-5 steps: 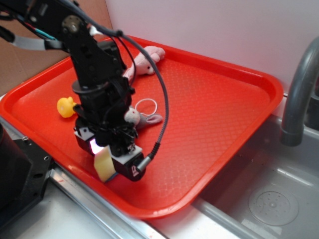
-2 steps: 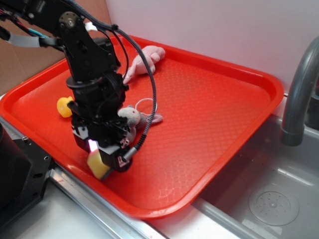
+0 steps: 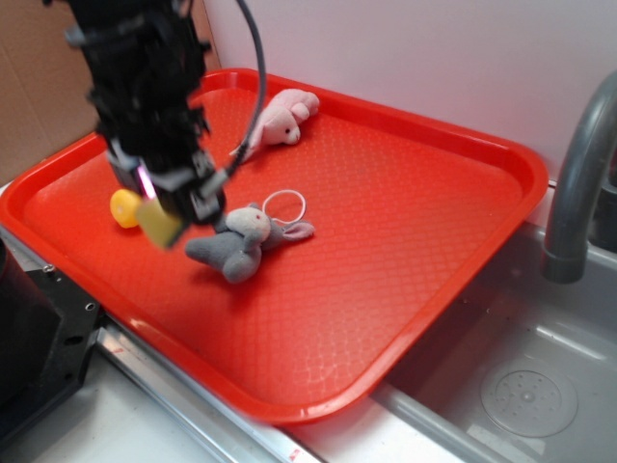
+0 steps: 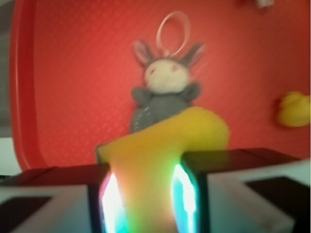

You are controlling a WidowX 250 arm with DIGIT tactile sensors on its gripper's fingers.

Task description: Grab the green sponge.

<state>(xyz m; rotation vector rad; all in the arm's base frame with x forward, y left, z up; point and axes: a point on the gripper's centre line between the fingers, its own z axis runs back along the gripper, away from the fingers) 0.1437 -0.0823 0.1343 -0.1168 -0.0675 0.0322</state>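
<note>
One gripper, closed narrow on the green sponge; foam pinched between lit finger pads in the wrist view, yellow body bulging up and out past them. Dark scouring face not clearly made out; only a thin dark edge at the sponge's left.

Location of sponge: in the jaws, apparently raised clear of the red tray, above its left part, just beside the yellow rubber duck and near the grey plush rabbit. Contact with tray: none visible in the exterior view.

Step in hand, judged: grasp made and lift under way; task close to done. Next move, judged: firm hold kept, clear carry upward, no brushing of duck or rabbit below. Risk noted: soft foam, squeezed at one end only, liable to slip or swing.

Count:
- green sponge, 1, held
- grey plush rabbit, 1, lying on tray, with white loop at its head
- pink plush, 1, near the tray's far rim
- yellow rubber duck, 1
- red tray, 1
- grey faucet, 1, at right over a steel sink
</note>
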